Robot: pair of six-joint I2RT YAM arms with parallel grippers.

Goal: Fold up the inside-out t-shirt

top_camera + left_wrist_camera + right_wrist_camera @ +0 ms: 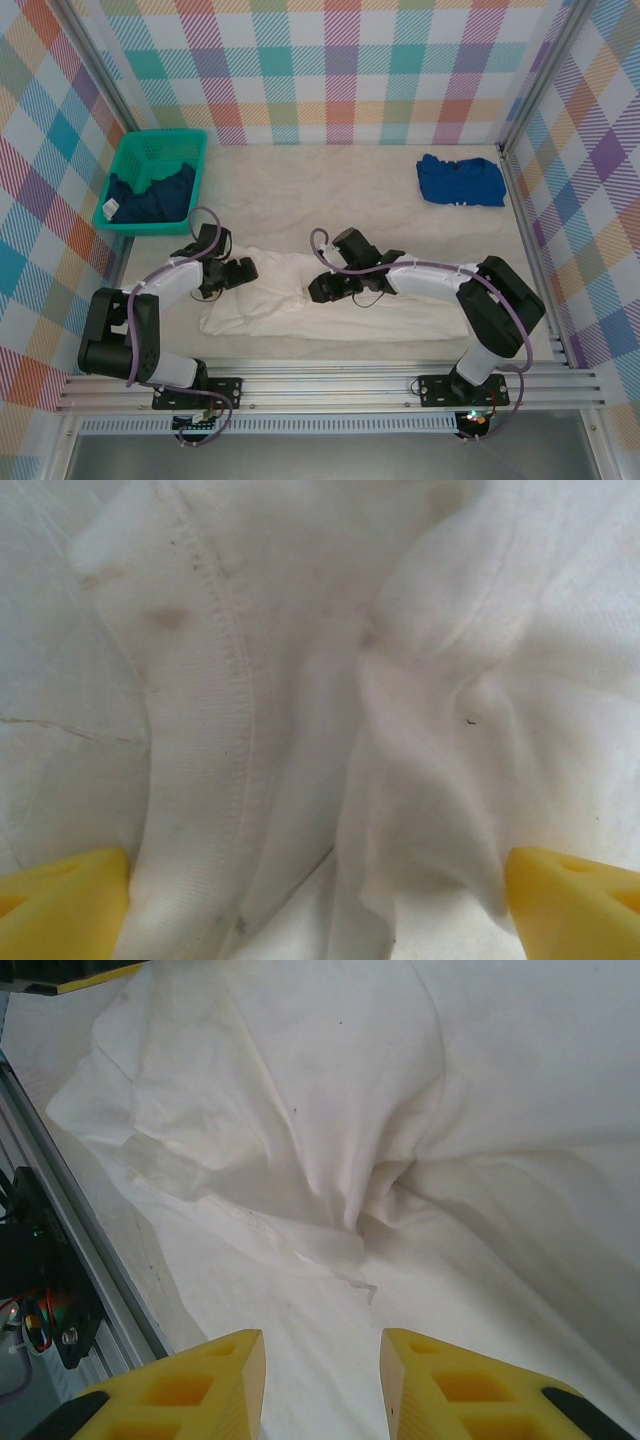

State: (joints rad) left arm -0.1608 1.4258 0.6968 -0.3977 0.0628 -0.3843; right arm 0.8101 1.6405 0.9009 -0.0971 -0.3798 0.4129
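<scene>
inside-out t-shirt (275, 298): lying as a long rumpled band across the lower middle of the top view, running left to right on the white-covered table (300, 190). It's all bunched up, no neat fold showing.

left gripper (238, 272): sits at the left end of the shirt, lower left of the top view. On its own wrist cam the yellow fingertips (60, 905) are pushed way out into the two bottom corners. So the jaws are spread wide and not clamped on anything.

seam (235, 670): a stitched hem runs from the top of the left wrist view down towards the bottom, with puffy folds of shirt to the right of it.

right gripper (325, 288): over the middle of the shirt, just right of centre in the top view. On its wrist cam the two yellow fingers (200, 1390) sit at the bottom edge with a modest gap. The jaws are partly open and there's no cloth in the gap.

bunched fold (370, 1200): a pinched-up ridge of shirt at the centre of the right wrist view, above the finger gap.

green basket (190, 150): upper left of the top view, with a dark navy garment (150, 200) inside.

blue shirt (460, 180): upper right of the top view, flat on the table and well apart from the white one.
</scene>
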